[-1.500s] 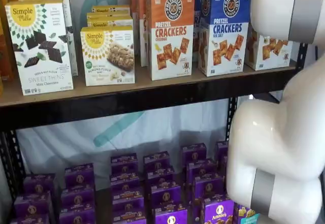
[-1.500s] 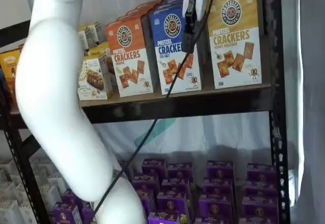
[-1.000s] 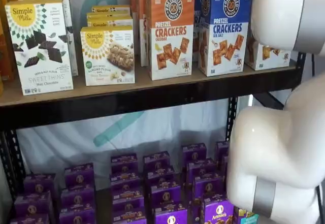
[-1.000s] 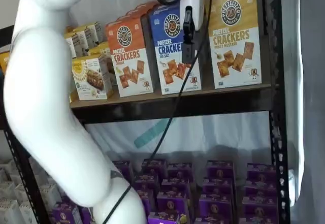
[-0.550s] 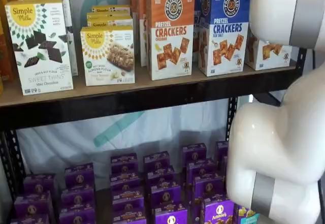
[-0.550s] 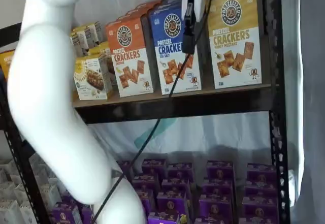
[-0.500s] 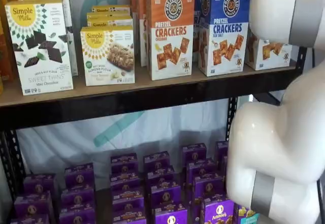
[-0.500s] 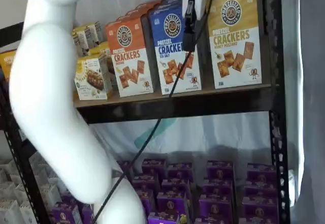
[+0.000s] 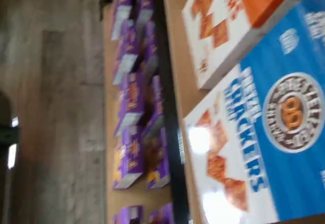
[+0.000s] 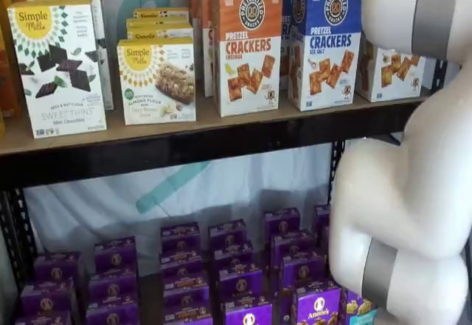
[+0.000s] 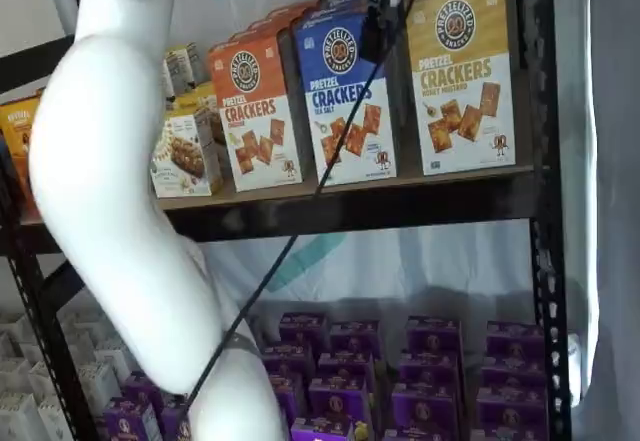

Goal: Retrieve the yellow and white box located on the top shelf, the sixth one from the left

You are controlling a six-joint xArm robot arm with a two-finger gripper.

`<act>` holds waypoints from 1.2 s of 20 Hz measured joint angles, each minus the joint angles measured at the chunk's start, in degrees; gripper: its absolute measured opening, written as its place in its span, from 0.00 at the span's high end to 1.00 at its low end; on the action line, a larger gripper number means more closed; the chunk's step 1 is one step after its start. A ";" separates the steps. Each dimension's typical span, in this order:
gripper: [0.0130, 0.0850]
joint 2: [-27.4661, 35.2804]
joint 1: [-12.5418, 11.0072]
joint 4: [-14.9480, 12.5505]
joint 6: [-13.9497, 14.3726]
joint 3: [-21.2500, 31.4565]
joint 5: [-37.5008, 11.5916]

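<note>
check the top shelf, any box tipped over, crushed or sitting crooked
Nothing stands out. On the top shelf the yellow and white box, the blue box and the orange box all stand upright, facing out, with no visible dents. The gripper hangs in front of the blue box, touching nothing that shows.

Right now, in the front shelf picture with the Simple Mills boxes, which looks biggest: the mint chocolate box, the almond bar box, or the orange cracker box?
1. Mint chocolate box, biggest.
2. Orange cracker box.
3. Almond bar box, clearly smallest.
</note>
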 joint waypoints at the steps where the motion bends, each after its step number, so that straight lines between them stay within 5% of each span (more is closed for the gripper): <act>1: 0.00 -0.38 -0.62 1.54 0.13 0.64 -0.79; 5: 0.00 -2.82 -2.10 7.16 0.38 4.72 -6.44; 8: 0.00 -3.34 -1.33 8.28 0.18 6.10 -10.56; 16: 0.00 -2.39 2.87 5.43 -1.79 6.82 -20.72; 24: 0.00 1.78 4.75 1.36 -1.87 1.78 -20.97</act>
